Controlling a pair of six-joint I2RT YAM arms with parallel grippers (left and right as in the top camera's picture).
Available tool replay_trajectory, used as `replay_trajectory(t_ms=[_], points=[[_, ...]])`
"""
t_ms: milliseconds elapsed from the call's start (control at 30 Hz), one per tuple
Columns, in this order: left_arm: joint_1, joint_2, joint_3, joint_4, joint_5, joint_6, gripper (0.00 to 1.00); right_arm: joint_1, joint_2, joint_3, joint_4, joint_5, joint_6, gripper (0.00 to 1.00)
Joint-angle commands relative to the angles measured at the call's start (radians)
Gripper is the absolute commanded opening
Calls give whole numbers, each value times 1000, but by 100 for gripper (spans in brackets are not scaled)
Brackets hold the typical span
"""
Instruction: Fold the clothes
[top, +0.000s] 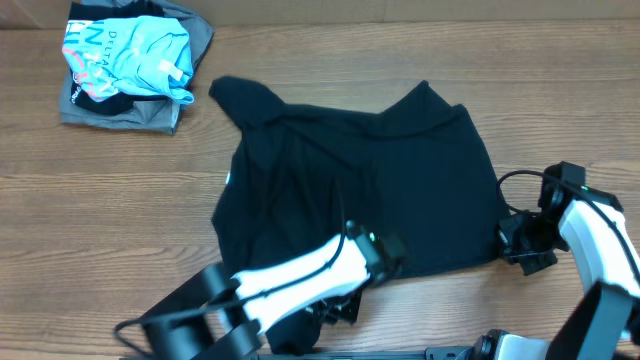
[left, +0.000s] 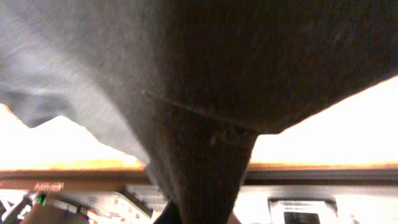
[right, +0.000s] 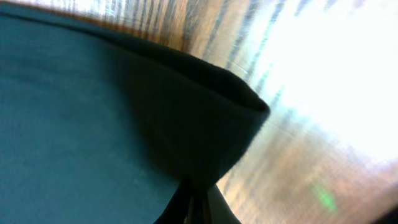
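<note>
The black T-shirt (top: 360, 180) lies rumpled in the middle of the wooden table, one sleeve pointing to the back left. My left gripper (top: 335, 300) is at the shirt's near edge and is shut on the fabric, which hangs lifted and fills the left wrist view (left: 205, 93). My right gripper (top: 515, 245) is at the shirt's near right corner and is shut on a fold of the cloth (right: 186, 124). A bit of the white tag is in view at the shirt's left edge.
A grey folded garment (top: 120, 105) with a light blue printed shirt (top: 130, 55) on top lies at the back left corner. Bare wood table (top: 100, 220) surrounds the shirt. The table's front edge is close behind both arms.
</note>
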Motion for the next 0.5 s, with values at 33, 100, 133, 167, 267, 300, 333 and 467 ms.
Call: replay_trajectory(t_ms=[33,100,133,167,267,300,333,467], points=[[-61,-121,-3,-56,29,-105,4,-7,-145,33,-33,24,31,4],[-77,-157,-3,-85,33,-109,4,-7,-224,33,-47,23,27,4],[-78,-169,-3,-99,37,-109,4,-7,-254,33,-56,23,27,4],[-78,-175,-3,-112,42,-113,4,-7,-277,33,-65,23,27,4],[-76,-183,-3,-157,53,-128,4,-7,-330,33,-97,37,24,4],[-76,-183,-3,-167,52,-127,4,-7,-343,33,-104,51,24,4],[-76,-183,-3,-168,51,-127,4,-7,-349,33,-106,64,24,4],[-72,-183,-3,-167,8,-127,4,-7,-352,33,-92,72,24,4]])
